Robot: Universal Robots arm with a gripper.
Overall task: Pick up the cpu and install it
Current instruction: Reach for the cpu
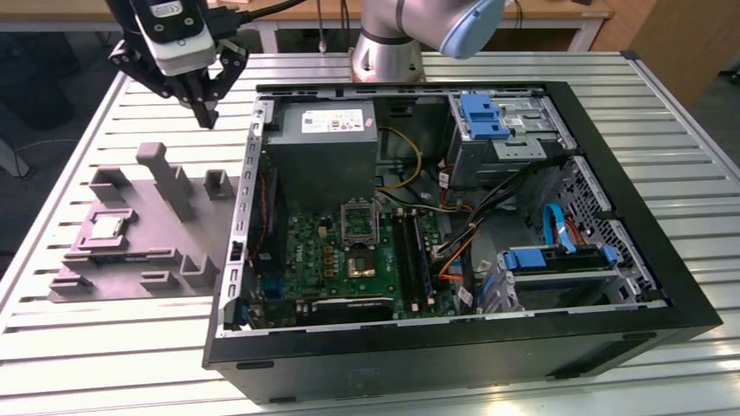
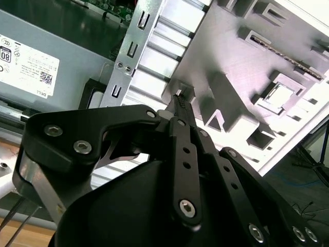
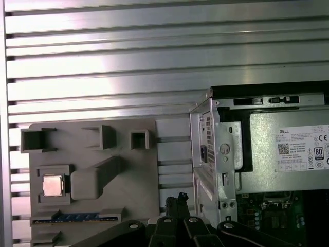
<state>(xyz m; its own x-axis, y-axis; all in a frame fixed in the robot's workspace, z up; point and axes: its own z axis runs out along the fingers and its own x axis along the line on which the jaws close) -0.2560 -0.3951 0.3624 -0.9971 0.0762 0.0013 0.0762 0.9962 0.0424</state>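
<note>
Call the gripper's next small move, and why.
Probably shift the gripper over the cpu and open it: it looks shut and empty, hovering by the edge of the grey tray nearest the computer case, while the cpu lies untouched in its tray pocket.

the arm (image 1: 387, 43) runs off the exterior view's top edge, and in the second wrist view the hand (image 2: 179, 98) hides part of the grey tray (image 2: 231, 51) and surface (image 2: 164, 51).

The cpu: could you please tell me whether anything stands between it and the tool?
A tall raised block of the grey tray stands between the tool and the cpu; the cpu's top lies uncovered.
</note>
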